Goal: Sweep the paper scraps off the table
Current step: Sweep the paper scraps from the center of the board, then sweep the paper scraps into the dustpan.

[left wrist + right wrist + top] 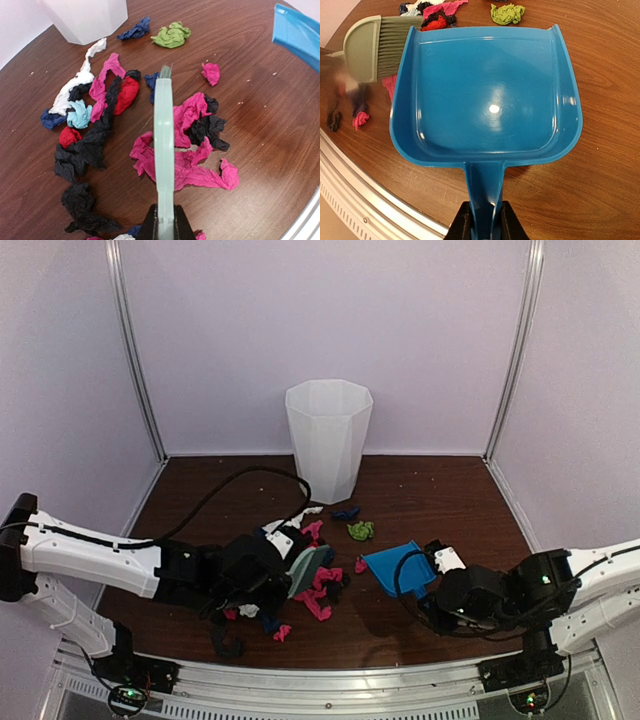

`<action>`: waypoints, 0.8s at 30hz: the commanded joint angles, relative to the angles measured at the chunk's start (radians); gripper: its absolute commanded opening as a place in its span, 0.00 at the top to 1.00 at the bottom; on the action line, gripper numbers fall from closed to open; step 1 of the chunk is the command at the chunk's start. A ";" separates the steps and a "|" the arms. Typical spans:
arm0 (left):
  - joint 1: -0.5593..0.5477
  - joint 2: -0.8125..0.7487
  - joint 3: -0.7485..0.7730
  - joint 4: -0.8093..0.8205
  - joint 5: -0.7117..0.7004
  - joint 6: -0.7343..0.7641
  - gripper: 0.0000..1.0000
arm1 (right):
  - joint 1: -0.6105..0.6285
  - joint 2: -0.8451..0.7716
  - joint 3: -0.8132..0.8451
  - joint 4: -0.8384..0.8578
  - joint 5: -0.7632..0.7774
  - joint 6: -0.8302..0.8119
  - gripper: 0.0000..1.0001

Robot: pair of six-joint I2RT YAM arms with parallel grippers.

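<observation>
**Top view:** the paper scraps point(320, 590) lie in a loose cluster on the table point(450, 495), between the two grippers and nearer than the white bin point(328, 440), which stands upright toward the back wall. A green wad point(361, 530) sits at the cluster's far edge. The left gripper point(285, 567) reaches in low from the left with a mint-green brush point(308, 570) among the scraps. The right gripper point(432, 578) holds a blue dustpan point(400, 567) just right of them. **Left wrist view:** the jaws are closed narrowly on the brush handle. The brush, seen edge-on, extends forward over pink, black, red, navy, white and pale-blue scraps spread on both sides of it — whether the bristles touch the wood cannot be told. **Right wrist view:** the jaws clamp the dustpan's handle from both sides. The pan's open mouth faces away toward the scraps, with the brush's bristles just beside its far left corner. The metal rail point(365, 185) runs along the table's edge at lower left.
</observation>
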 commanded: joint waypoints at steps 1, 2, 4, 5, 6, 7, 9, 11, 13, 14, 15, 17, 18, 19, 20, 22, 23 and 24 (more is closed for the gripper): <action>0.004 -0.098 -0.010 0.122 0.068 0.044 1.00 | 0.012 -0.039 -0.028 -0.006 -0.043 0.007 1.00; 0.004 -0.128 -0.025 0.131 0.071 0.044 1.00 | 0.014 -0.045 -0.035 -0.013 -0.056 0.010 1.00; 0.004 -0.188 -0.048 0.132 0.076 0.044 1.00 | 0.022 -0.059 -0.050 -0.024 -0.077 0.017 1.00; 0.004 -0.216 -0.056 0.130 0.077 0.043 1.00 | 0.027 -0.066 -0.057 -0.024 -0.088 0.021 1.00; 0.004 -0.239 -0.063 0.120 0.074 0.040 1.00 | 0.033 -0.071 -0.065 -0.020 -0.100 0.022 1.00; 0.004 -0.256 -0.067 0.107 0.064 0.035 1.00 | 0.038 -0.074 -0.071 -0.017 -0.112 0.023 1.00; 0.005 -0.279 -0.067 0.058 0.019 0.013 1.00 | 0.056 -0.073 -0.079 -0.010 -0.131 0.026 1.00; 0.005 -0.284 -0.057 -0.011 -0.049 -0.021 1.00 | 0.077 -0.061 -0.080 -0.010 -0.142 0.030 1.00; 0.004 -0.278 -0.047 -0.062 -0.096 -0.045 1.00 | 0.095 -0.040 -0.078 -0.012 -0.149 0.034 1.00; 0.004 -0.270 -0.041 -0.082 -0.109 -0.054 1.00 | 0.104 -0.026 -0.076 -0.013 -0.150 0.034 1.00; 0.004 -0.260 -0.034 -0.099 -0.117 -0.063 1.00 | 0.112 -0.012 -0.075 -0.011 -0.154 0.032 1.00; 0.005 -0.227 -0.021 -0.128 -0.126 -0.078 1.00 | 0.128 0.020 -0.070 -0.002 -0.160 0.025 1.00; 0.004 -0.209 -0.015 -0.138 -0.129 -0.081 1.00 | 0.138 0.036 -0.068 0.004 -0.161 0.019 1.00; 0.004 -0.190 -0.008 -0.147 -0.131 -0.085 1.00 | 0.146 0.052 -0.065 0.012 -0.164 0.012 1.00; 0.004 -0.175 -0.002 -0.152 -0.137 -0.088 1.00 | 0.154 0.069 -0.063 0.019 -0.169 0.001 1.00; 0.004 -0.147 0.009 -0.152 -0.135 -0.089 1.00 | 0.164 0.105 -0.057 0.030 -0.175 -0.016 1.00; 0.004 -0.134 0.012 -0.152 -0.134 -0.088 1.00 | 0.168 0.123 -0.053 0.035 -0.177 -0.022 1.00; 0.004 -0.123 0.016 -0.152 -0.134 -0.088 1.00 | 0.170 0.140 -0.050 0.040 -0.178 -0.029 1.00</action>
